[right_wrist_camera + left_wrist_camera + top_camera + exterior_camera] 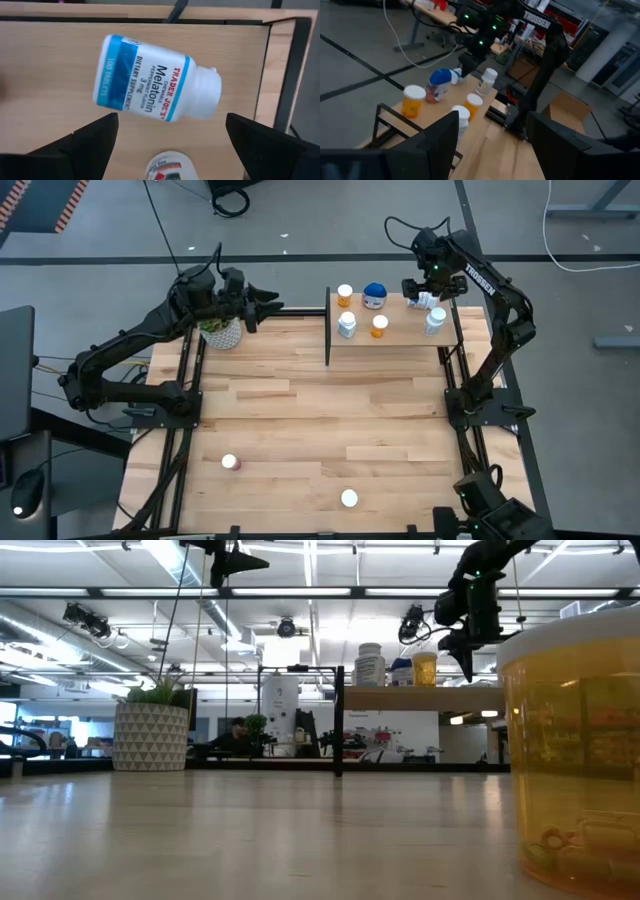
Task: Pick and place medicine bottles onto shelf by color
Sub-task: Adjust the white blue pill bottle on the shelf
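Dark fingers of the right gripper [170, 137] stood wide apart and empty above the light wooden shelf [50, 80], with the white, blue-labelled melatonin bottle [155, 92] lying on its side between and just beyond them. Five other bottles stood upright nearby on the shelf. The left gripper [268, 304] hovered part-open beside the potted plant [222, 331], holding nothing.

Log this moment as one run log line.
right end effector: open over shelf | melatonin bottle: lying on its side on shelf, released | left end effector: waiting near plant
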You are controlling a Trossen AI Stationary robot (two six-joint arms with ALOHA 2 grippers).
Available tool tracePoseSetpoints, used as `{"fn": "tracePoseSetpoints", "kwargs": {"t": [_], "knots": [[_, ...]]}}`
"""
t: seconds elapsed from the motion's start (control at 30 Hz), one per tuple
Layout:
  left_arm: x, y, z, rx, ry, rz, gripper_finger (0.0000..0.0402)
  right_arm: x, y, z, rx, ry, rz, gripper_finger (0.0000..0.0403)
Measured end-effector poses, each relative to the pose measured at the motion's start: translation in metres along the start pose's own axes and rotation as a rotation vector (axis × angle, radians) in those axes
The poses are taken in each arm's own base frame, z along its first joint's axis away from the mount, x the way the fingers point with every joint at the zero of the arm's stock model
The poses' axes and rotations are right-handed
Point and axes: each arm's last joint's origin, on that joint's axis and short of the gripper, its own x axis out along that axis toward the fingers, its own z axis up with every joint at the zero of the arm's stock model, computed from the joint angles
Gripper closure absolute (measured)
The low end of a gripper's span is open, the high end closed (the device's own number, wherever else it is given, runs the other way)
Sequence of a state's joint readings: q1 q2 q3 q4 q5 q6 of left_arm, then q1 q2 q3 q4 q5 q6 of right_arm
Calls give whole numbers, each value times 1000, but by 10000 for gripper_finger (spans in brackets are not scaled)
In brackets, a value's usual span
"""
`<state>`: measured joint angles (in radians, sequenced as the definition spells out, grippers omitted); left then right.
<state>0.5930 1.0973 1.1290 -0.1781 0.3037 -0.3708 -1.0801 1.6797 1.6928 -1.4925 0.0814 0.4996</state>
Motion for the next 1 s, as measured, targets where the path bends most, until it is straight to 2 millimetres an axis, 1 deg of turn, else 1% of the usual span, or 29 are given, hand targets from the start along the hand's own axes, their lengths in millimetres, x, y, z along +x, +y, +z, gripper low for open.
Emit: {"fn": "tracePoseSetpoints", "kwargs": {"t": [0.13, 0.43, 0.53, 0.6, 0.67, 0.73, 0.87, 1.0], "knots": [[0, 0, -1, 19, 9, -4, 159, 7, 2, 2, 6, -8, 7, 24], [0, 0, -1, 49, 8, -2, 164, 6, 3, 4, -80, -32, 20, 24], [0, 0, -1, 42, 8, -2, 165, -2, 3, 5, -127, -58, 27, 24], [0, 0, -1, 40, 8, -2, 165, -12, 1, 8, -144, -96, 20, 24], [0, 0, -1, 40, 8, -2, 167, -22, -2, 11, -150, -153, -2, 24], [0, 0, -1, 41, 8, -1, 168, -28, -6, 15, -154, -202, -45, 24], [0, 2, 0, 39, 2, 14, 168, -27, -14, 24, -74, -247, -41, 29], [0, 3, 0, 37, -12, 52, 170, -13, -19, 25, 28, -186, -13, 33]]}}
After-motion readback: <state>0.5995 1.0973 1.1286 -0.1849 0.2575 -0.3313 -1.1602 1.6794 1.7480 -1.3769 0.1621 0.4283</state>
